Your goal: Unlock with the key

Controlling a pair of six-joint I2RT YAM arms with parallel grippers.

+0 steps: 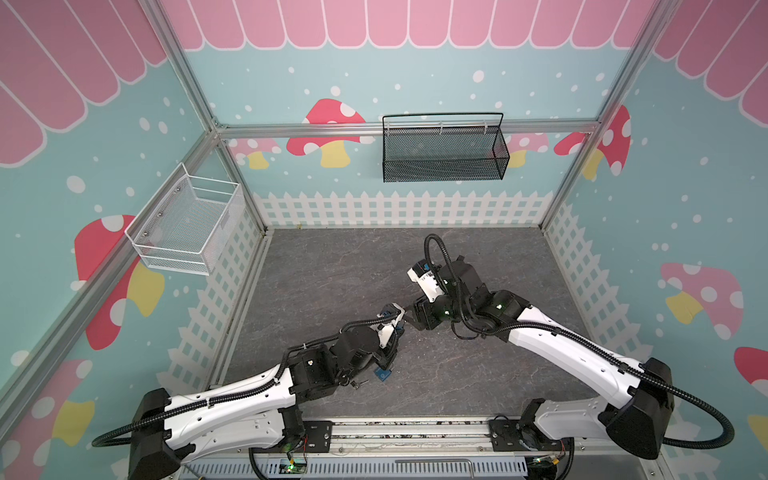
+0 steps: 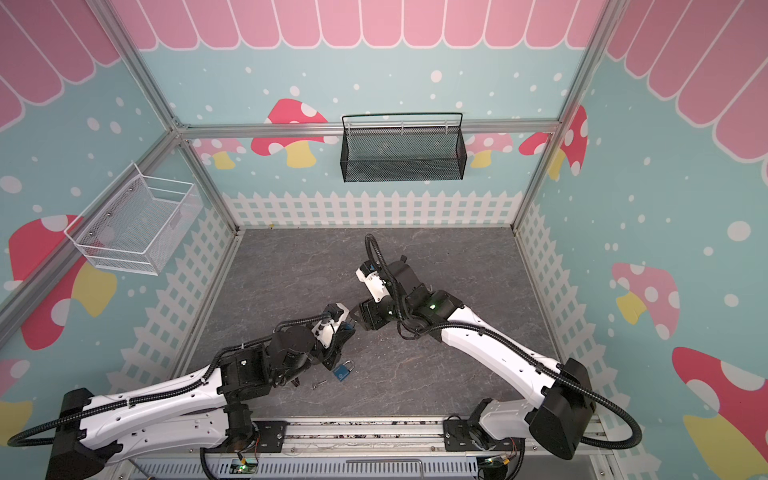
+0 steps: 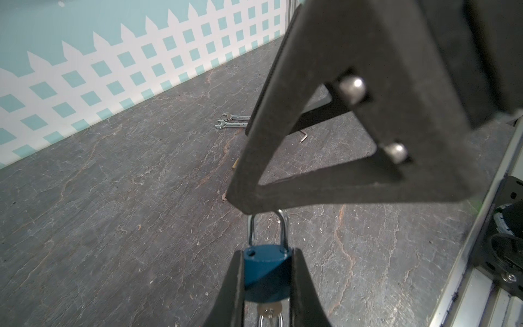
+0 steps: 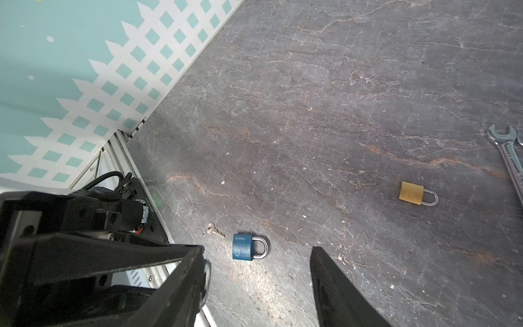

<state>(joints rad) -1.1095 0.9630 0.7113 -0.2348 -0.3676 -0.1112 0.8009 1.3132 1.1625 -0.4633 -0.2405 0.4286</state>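
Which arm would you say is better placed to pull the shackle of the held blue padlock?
Probably right: the left hand is shut on the blue padlock, while the open right hand has a finger at its shackle.

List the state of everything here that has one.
left gripper: shut on held padlock
held padlock: blue, shackle looks open, key seems inserted
right gripper: open, empty
table padlock: blue, flat, shackle shut, loose key beside it
brass padlock: flat, shackle shut, other key beside it
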